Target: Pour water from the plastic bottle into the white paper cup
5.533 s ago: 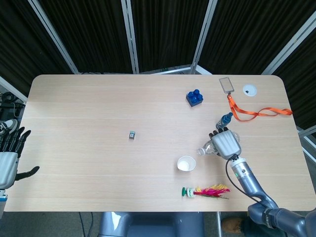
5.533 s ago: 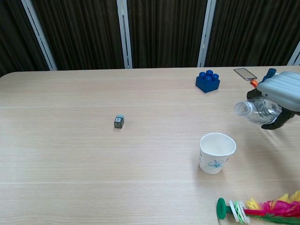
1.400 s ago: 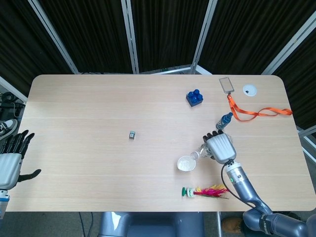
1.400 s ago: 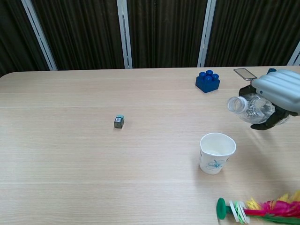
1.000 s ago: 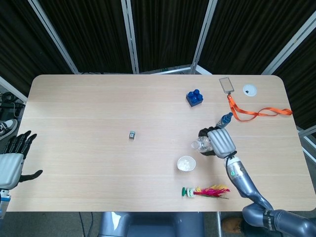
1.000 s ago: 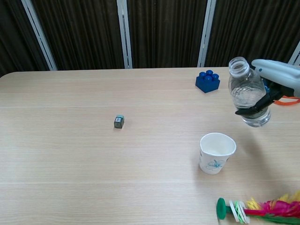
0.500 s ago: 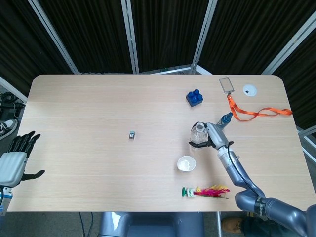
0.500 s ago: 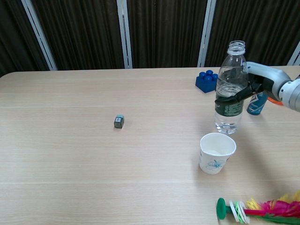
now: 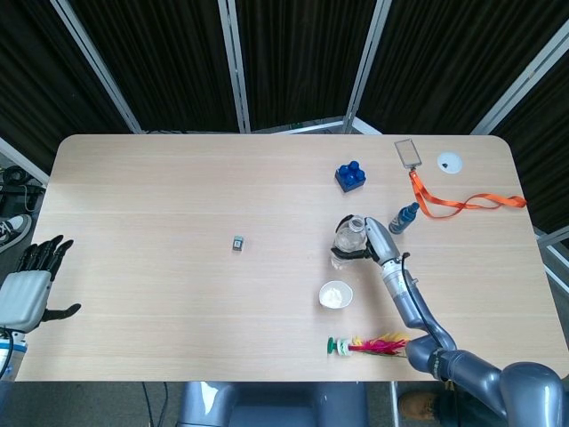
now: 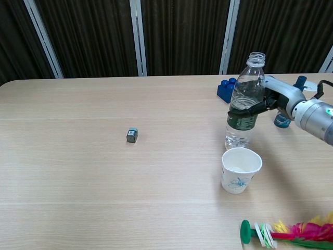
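Plastic bottle [image 10: 243, 100] now upright behind white paper cup [image 10: 241, 170], no longer tilted, right hand [image 10: 277, 99] still clasping it.

Even, bright overhead light on the table [image 9: 178, 196], dark curtains behind soaking it up. Shadows are soft and short, like the faint one right of the cup [image 10: 241, 169]. Both views sharp, no real glare, slight wide-angle bend at the edges
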